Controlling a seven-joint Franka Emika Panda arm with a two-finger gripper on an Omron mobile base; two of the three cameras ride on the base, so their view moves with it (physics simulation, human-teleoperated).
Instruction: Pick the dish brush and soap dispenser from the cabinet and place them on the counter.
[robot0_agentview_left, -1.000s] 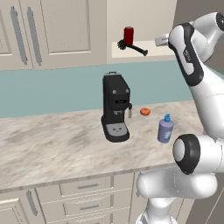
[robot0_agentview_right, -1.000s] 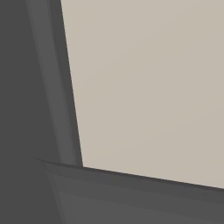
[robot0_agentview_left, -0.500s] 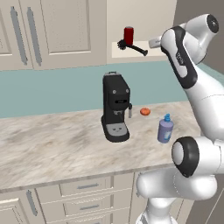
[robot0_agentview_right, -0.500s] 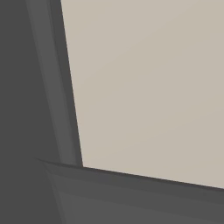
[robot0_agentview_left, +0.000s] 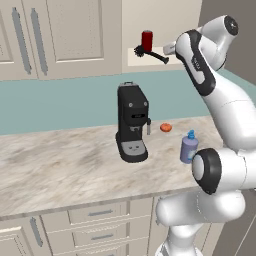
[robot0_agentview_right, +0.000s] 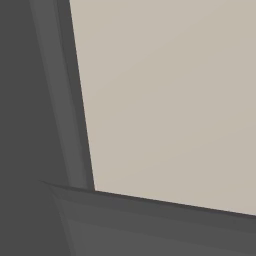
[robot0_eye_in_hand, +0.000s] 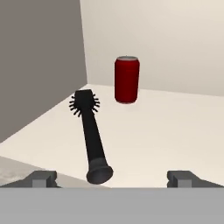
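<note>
1. Hand view shows the gripper wide open with nothing in it. Its two dark finger tips stand far apart, just in front of the cabinet shelf.
2. The dish brush lies flat on that shelf. Its handle end pokes toward the gripper, over the shelf's front edge, and its bristle head points to the back.
3. The brush sits a bit left of the middle between the finger tips. I think the hand should slide a little left, then move in so the handle lies between the jaws, then squeeze.
4. The red can stands behind and to the right of the brush head, apart from it. The grey side wall is near on the left. Pulling straight back out looks safest.
5. The soap dispenser already stands on the counter, right of the coffee machine. There is lots of bare counter on the left for the brush.
</note>
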